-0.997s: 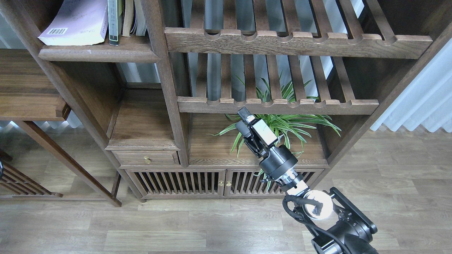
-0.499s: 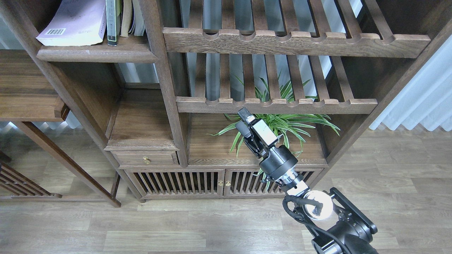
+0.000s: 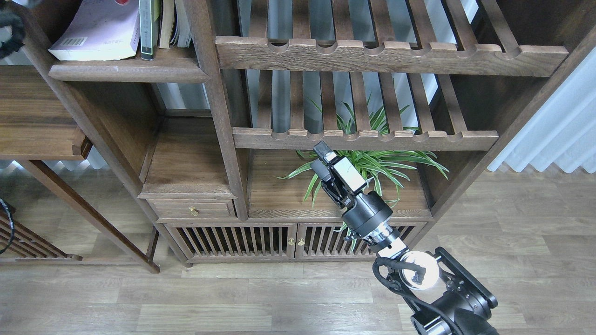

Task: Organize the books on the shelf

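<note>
The white-lavender book [image 3: 93,32] lies flat on the solid dark-brown shelf [image 3: 125,70] at the top left. The black-grey book [image 3: 148,29] stands upright to its right, next to cream-paged books [image 3: 171,23]. A small red patch [image 3: 122,1] shows at the top edge above the lavender book; I cannot tell what it is. A dark blurred part of my left arm [image 3: 10,32] shows at the top left corner; its gripper is out of view. My right gripper [image 3: 320,157] hangs in front of the lower slatted rack, holding nothing; its dark fingers overlap.
Two slatted racks with notched rails [image 3: 372,53] fill the bookcase's middle. A green potted plant [image 3: 377,163] stands behind my right gripper. A small drawer [image 3: 193,209] and slatted cabinet doors [image 3: 293,239] are below. A side table [image 3: 37,116] stands left.
A dark part of my left arm has come in at the top left corner, and a red patch now shows above the lavender book. My right arm has not moved.
</note>
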